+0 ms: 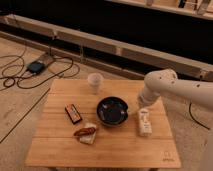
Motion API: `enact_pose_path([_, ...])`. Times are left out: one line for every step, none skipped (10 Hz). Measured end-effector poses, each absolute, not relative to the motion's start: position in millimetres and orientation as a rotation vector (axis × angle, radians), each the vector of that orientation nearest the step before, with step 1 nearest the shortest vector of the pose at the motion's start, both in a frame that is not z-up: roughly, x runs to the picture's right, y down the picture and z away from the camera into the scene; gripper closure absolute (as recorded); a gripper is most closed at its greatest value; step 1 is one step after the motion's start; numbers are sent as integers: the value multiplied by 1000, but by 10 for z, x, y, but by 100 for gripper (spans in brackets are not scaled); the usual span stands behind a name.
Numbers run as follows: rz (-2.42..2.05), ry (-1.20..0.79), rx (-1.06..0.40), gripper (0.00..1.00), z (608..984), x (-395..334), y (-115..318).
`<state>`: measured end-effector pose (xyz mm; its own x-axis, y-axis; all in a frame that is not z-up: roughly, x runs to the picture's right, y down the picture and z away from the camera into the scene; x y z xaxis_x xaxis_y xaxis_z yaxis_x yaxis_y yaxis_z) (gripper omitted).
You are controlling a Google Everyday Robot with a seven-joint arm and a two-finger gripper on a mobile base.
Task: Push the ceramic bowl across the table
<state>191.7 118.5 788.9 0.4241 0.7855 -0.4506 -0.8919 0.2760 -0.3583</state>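
Observation:
The ceramic bowl (112, 110), round, shallow and glossy dark, sits near the middle of the light wood table (125, 150). My white arm (162, 87) reaches in from the right and bends down toward the tabletop. My gripper (139, 107) is at its lower end, well above the table just right of the bowl's right rim. It does not touch the rim.
A pale translucent cup (94, 82) stands behind the bowl. A dark flat bar (73, 113) lies left of it. A red-brown snack on a pale packet (85, 133) lies at front left. Cables and a dark box (36, 66) are on the floor at left.

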Motion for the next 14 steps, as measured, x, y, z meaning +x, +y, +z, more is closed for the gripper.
enact_pose_path([1137,199,-618,20,7889,1917,1185])
enact_pose_path([1137,199,-618,20,7889,1917,1185])
enact_pose_path([1137,199,-618,20,7889,1917,1185])
enact_pose_path([1137,199,-618,20,7889,1916,1185])
enact_pose_path([1137,199,-618,20,7889,1917,1185])
enact_pose_path([1137,199,-618,20,7889,1916,1185])
enact_pose_path([1137,199,-618,20,7889,1917,1185])
enact_pose_path([1137,199,-618,20,7889,1917,1185])
enact_pose_path([1137,199,-618,20,7889,1917,1185])
enact_pose_path([1137,199,-618,20,7889,1917,1185])
enact_pose_path([1135,198,-616,20,7885,1916,1179])
enact_pose_path([1127,193,-607,20,7870,1902,1156])
enact_pose_path([1110,178,-597,20,7837,1846,1115])
enact_pose_path([1086,157,-584,20,7782,1757,1062])
